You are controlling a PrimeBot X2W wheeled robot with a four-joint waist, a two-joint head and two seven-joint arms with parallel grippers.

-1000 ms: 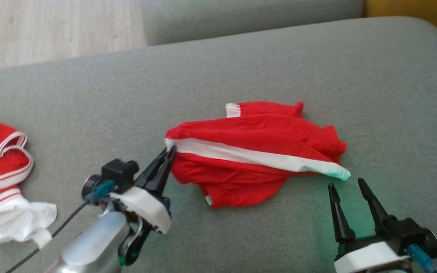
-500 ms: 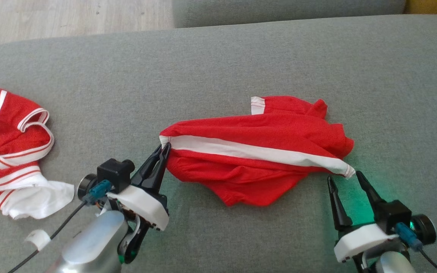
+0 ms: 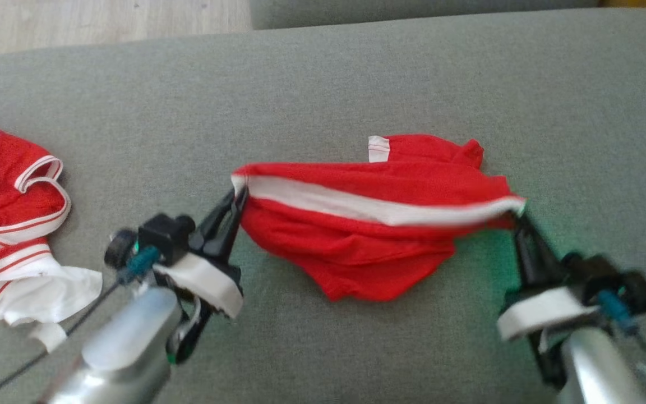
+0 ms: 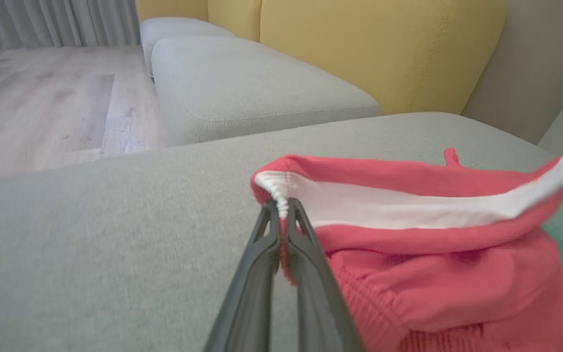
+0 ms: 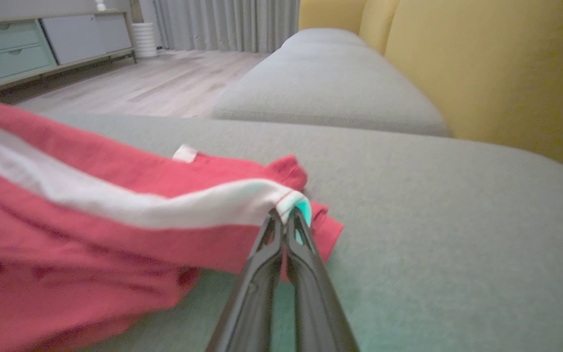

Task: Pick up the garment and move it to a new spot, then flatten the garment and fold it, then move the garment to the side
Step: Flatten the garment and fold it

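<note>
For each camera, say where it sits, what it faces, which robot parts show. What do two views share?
Head view: on the head, looking down at the grey cushion; left gripper and right gripper shut on the red garment.
Left wrist view: on the left wrist, facing the yellow backrest along its shut fingers.
Right wrist view: on the right wrist, facing the garment along its shut fingers.
Shared: both wrist views show that backrest.

The left gripper [image 3: 237, 197] is shown at the lower left, its two dark fingers [image 4: 262, 274] pressed together on the left end of the garment [image 3: 356, 241] and angled up and to the right. The right gripper [image 3: 518, 217], blurred, is shown at the lower right, likewise clamped on the garment's right end and tilted up and to the left. Each is carried on a pale silver forearm [image 3: 127, 348] raised from the bottom edge.
</note>
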